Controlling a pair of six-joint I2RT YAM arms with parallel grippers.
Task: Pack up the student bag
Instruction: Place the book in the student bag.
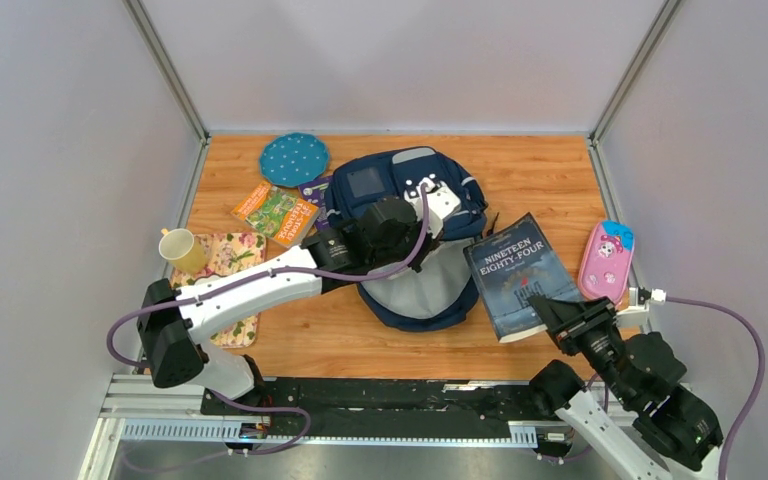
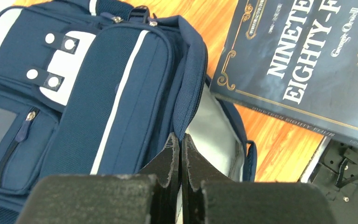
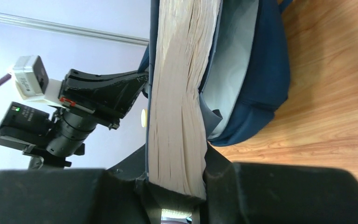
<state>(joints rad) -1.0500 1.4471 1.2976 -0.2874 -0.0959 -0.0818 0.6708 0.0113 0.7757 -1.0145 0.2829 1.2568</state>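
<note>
The navy student bag [image 1: 410, 190] lies in the middle of the table with its mouth facing the near edge and its grey lining [image 3: 233, 70] showing. My left gripper [image 1: 445, 228] is shut on the bag's navy rim [image 2: 191, 84] and holds the opening up; in the left wrist view the fingertips [image 2: 173, 149] pinch that fabric. My right gripper [image 3: 177, 172] is shut on the near edge of a dark book [image 1: 513, 272] titled Nineteen Eighty-Four. The book is in the air to the right of the bag.
A pink pencil case [image 1: 607, 260] lies at the right edge. Left of the bag are a teal dotted disc [image 1: 294, 159], an orange-green booklet [image 1: 275, 212], a yellow mug [image 1: 185, 250] and a floral mat [image 1: 230, 258]. Grey walls close in both sides.
</note>
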